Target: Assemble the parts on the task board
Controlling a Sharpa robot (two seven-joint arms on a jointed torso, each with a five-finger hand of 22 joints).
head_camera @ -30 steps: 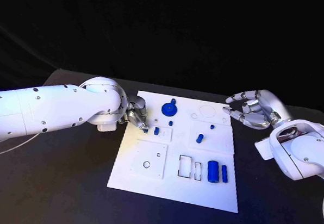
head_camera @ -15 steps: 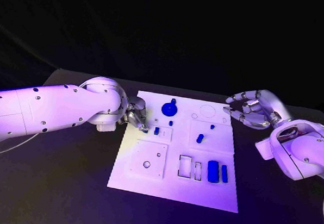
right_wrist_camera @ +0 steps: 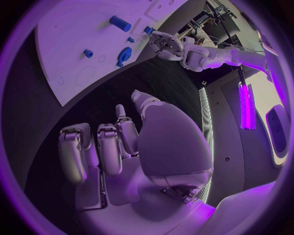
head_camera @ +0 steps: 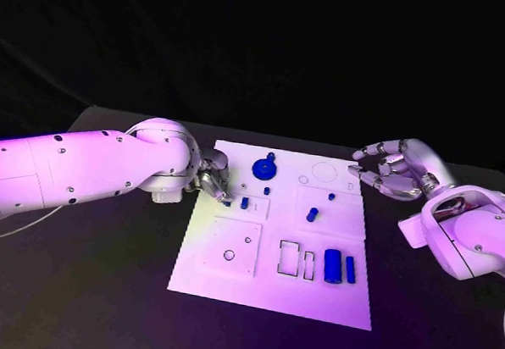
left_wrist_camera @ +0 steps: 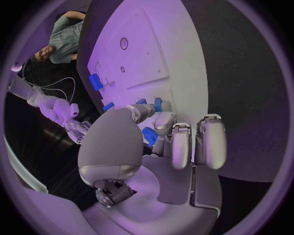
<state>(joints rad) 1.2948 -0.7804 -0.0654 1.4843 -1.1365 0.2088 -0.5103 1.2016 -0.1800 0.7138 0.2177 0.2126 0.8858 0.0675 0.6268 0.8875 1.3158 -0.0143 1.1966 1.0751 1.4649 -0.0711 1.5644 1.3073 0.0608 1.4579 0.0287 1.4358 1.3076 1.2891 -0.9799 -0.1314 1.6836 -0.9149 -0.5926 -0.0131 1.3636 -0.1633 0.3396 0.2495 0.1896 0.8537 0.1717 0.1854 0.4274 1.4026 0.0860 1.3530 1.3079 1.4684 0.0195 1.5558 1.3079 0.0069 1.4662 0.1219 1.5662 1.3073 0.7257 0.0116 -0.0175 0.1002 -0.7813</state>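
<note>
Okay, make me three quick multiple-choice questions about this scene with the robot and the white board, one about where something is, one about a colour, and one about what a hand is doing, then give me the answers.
1. Where is the left hand?
A. At the task board's left edge, fingers by a small blue part
B. Off the table
C. Resting on the board's near right corner

2. What colour is the round disc part near the board's far edge?
A. Red
B. Blue
C. Yellow

3. What is the right hand doing?
A. Gripping the two upright blue parts
B. Pressing flat on the board
C. Hanging beside the board's far right corner with curled fingers, holding nothing

Answers:
1. A, the head view shows it at the left edge, fingertips at a blue part.
2. B, it is blue like the other parts.
3. C, its own wrist view shows curled fingers with nothing in them.
</note>
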